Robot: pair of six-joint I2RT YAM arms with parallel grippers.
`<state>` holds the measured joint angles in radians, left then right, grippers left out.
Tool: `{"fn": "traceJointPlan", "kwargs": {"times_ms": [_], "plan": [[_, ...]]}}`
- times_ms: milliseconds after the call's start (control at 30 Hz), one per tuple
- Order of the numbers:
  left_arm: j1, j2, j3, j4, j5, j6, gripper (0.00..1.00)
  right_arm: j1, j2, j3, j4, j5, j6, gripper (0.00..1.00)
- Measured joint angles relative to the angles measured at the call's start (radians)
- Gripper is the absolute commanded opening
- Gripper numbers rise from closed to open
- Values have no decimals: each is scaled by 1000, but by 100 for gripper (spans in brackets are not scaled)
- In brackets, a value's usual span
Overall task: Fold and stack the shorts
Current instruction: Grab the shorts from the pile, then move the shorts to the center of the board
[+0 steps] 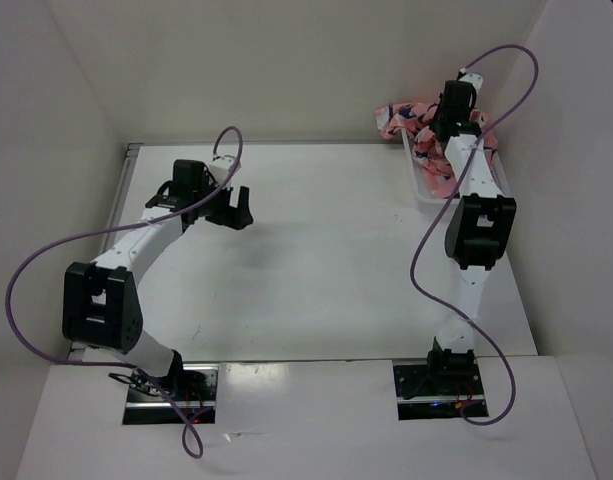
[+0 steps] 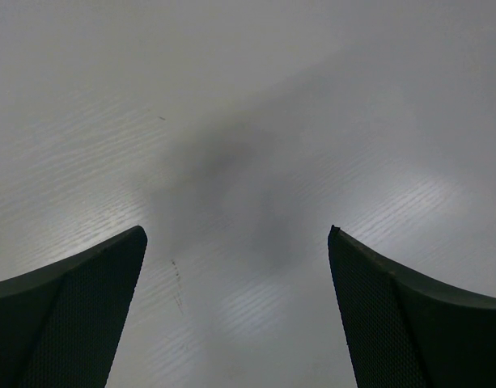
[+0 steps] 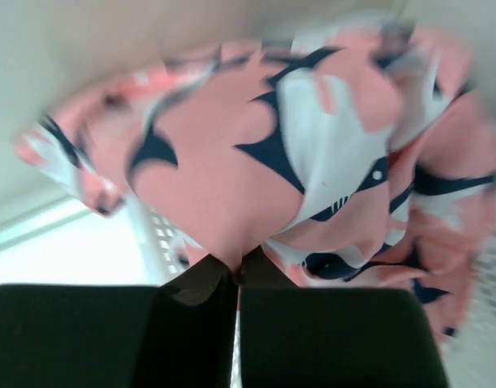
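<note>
Salmon-pink shorts (image 1: 414, 125) printed with navy and white sharks lie heaped in a white mesh basket (image 1: 423, 190) at the table's far right. My right gripper (image 3: 238, 271) is shut, pinching a fold of the shorts (image 3: 231, 178) between its tips. From above its fingers are hidden under the wrist, over the pile. My left gripper (image 1: 231, 212) hangs open over the bare table at the far left. In the left wrist view its two dark fingers (image 2: 69, 315) stand wide apart with only the tabletop between them.
White walls close in the table at the back and both sides. The basket's mesh wall (image 3: 163, 238) shows under the cloth. Purple cables (image 1: 426, 240) loop from each arm. The arm bases sit at the near edge.
</note>
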<state>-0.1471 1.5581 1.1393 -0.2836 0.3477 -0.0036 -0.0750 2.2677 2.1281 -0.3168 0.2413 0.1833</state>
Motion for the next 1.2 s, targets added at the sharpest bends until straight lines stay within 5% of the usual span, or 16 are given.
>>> {"fn": "traceJointPlan", "kwargs": {"times_ms": [167,467,733,833,933,967,1000,1200], "plan": [[0,-124,-37,50,-48,0,100,67,-233,-64,0,130,-23,0],[0,-410,-175,95,-86,0,100,366,-632,-122,153,241,-228,0],[72,-552,-222,96,-64,0,100,479,-663,116,132,-33,-142,1],[114,-587,-223,96,-58,0,100,473,-672,82,129,-90,-45,18],[150,-599,-223,96,-47,0,100,474,-659,-13,125,-126,33,67],[160,-599,-223,96,-42,0,100,474,-637,-46,118,-135,48,91],[167,-597,-223,94,-37,0,100,473,-607,-61,110,-144,61,99],[185,-564,-218,29,21,0,100,473,-360,-105,-17,-189,-40,99]]}}
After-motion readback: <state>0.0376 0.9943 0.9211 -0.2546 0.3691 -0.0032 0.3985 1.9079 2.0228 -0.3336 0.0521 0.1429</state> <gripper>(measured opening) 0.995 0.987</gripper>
